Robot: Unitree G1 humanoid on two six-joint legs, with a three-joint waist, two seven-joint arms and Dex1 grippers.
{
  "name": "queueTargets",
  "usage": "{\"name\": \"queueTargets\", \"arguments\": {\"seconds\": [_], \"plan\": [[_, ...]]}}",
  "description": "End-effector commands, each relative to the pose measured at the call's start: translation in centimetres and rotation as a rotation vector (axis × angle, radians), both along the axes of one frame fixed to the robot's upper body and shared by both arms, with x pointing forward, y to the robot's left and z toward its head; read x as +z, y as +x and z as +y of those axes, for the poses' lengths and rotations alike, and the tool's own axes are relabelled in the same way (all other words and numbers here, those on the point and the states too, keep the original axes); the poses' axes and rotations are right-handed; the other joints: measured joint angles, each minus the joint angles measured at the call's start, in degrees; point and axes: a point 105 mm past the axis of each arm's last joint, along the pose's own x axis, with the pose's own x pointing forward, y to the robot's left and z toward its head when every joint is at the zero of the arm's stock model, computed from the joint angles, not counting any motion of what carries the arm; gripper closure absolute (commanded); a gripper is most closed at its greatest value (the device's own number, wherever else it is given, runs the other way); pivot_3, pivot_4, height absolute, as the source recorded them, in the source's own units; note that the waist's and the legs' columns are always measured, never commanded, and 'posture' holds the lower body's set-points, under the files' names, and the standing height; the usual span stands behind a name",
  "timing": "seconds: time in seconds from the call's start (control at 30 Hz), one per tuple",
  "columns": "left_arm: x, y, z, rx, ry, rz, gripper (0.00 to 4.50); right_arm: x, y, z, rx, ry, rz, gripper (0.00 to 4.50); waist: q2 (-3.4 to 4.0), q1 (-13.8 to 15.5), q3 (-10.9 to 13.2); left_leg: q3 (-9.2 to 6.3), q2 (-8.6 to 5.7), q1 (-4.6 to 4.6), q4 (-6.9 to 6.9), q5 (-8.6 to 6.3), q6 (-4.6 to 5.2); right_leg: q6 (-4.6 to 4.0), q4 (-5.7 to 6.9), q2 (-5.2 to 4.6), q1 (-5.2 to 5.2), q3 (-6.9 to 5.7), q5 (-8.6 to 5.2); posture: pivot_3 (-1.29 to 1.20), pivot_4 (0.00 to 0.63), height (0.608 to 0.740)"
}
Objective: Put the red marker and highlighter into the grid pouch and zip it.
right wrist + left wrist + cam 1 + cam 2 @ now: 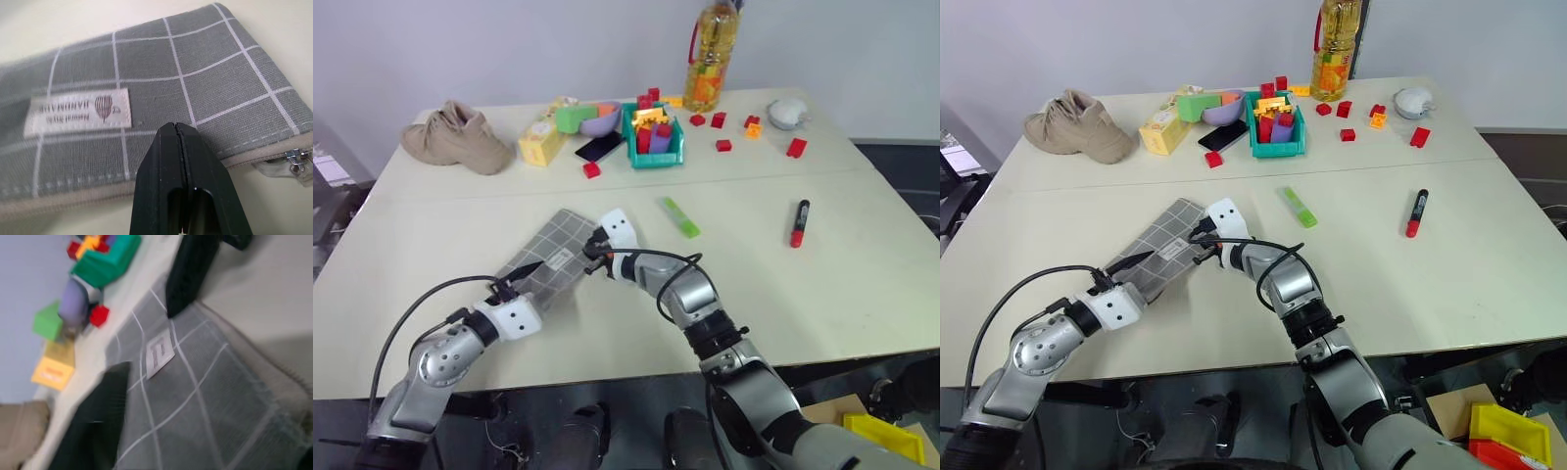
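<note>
1. Two grippers work at the grid pouch (546, 256), which lies on the near part of the table (862, 294) with its near end raised, so I place everything else by it. Neither pen is in it, and I judge the task is at its opening step: getting the zipper undone.
2. At the pouch's near end, the left gripper (514, 285) comes in low and level. Its black fingers (98, 421) straddle the grey fabric with a gap between them; I cannot tell whether they pinch the cloth or merely bracket it. It looks placed to hold the pouch steady while the other hand works.
3. At the pouch's right-hand edge, the right gripper (180, 142) has its fingers pressed fully together, nothing between them. It sits just over the zipper edge, the metal pull (296, 159) a little off to one side. It probably has to reopen to take that pull.
4. Beyond the pouch to the right, the highlighter (681, 216) lies loose and near.
5. Farther right, well apart from the pouch, lies the red marker (799, 223).
6. Past the pouch, at the far side, stand a teal bin (654, 137) of blocks, a shoe (457, 139) and an oil bottle (713, 54), none in the way.
</note>
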Motion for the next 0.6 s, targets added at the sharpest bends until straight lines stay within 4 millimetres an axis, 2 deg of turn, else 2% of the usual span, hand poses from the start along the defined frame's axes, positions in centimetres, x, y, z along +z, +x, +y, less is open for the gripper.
{"name": "queueTargets", "arguments": {"seconds": [0.03,0.07,0.1,0.23,0.33,0.4,0.5,0.53,0.6], "plan": [[1.1,-0.1,-0.6,-0.039,-0.038,-0.044,3.73,0.9,-0.2,0.2,-0.005,0.047,-0.003,4.5,0.0,-0.03,0.0,0.0,0.0,0.0,0.0,0.0,0.0,0.0,0.0,0.0,-0.01,0.0,0.0,0.0,0.15,0.74],[1.1,-0.2,-0.6,-0.042,-0.046,-0.039,4.23,1.2,0.1,0.0,-0.017,0.06,-0.012,4.5,0.0,-0.05,0.0,0.0,0.0,0.0,0.0,0.0,-0.01,0.0,0.0,0.0,-0.01,0.0,0.0,0.0,0.15,0.74],[1.0,-0.3,-0.6,-0.044,-0.049,-0.035,4.41,1.7,0.3,-0.3,-0.03,0.07,-0.029,4.5,0.0,-0.04,0.0,0.01,0.0,0.0,-0.01,0.0,-0.01,0.0,0.0,0.0,-0.01,0.01,0.0,0.0,0.15,0.74],[1.6,-0.1,-0.2,-0.006,-0.127,-0.031,4.41,4.3,1.4,-2.4,-0.061,0.134,-0.115,4.5,0.0,0.12,0.0,0.01,0.0,-0.01,0.0,0.0,-0.01,0.0,0.01,0.01,-0.02,0.01,0.0,0.0,0.15,0.74],[2.1,0.1,-0.4,0.021,-0.214,-0.008,4.5,5.8,2.2,-5.2,-0.092,0.09,-0.2,3.74,0.0,0.25,0.0,0.01,-0.01,-0.02,0.04,0.0,0.0,0.01,0.0,0.0,0.02,0.01,0.0,0.0,0.15,0.74],[2.3,0.1,-0.8,0.026,-0.264,0.0,4.5,6.5,3.4,-8.9,-0.178,-0.001,-0.271,2.74,0.0,0.3,0.0,0.01,-0.01,-0.02,0.04,0.0,0.0,0.01,0.0,0.0,0.02,0.0,0.0,0.0,0.15,0.74],[2.6,0.1,-1.2,0.031,-0.3,0.004,4.5,6.6,4.1,-11.6,-0.234,-0.076,-0.295,1.17,-0.01,0.18,0.01,0.06,0.0,-0.03,0.04,0.0,0.0,0.01,0.0,0.0,0.05,0.01,0.0,0.0,0.15,0.74],[2.7,0.2,-1.7,0.026,-0.321,0.002,4.5,6.2,4.6,-13.3,-0.271,-0.13,-0.299,0.78,0.0,-0.07,0.0,0.06,0.01,-0.03,0.02,0.0,0.0,0.01,0.0,0.0,0.22,0.01,0.0,0.0,0.15,0.74],[2.9,0.4,-2.4,0.016,-0.355,0.002,4.5,5.7,5.1,-15.6,-0.319,-0.184,-0.29,0.78,0.0,-0.05,0.01,0.14,0.05,-0.03,0.0,0.0,0.0,0.01,0.02,0.01,0.22,0.04,0.0,0.0,0.15,0.74]]}}
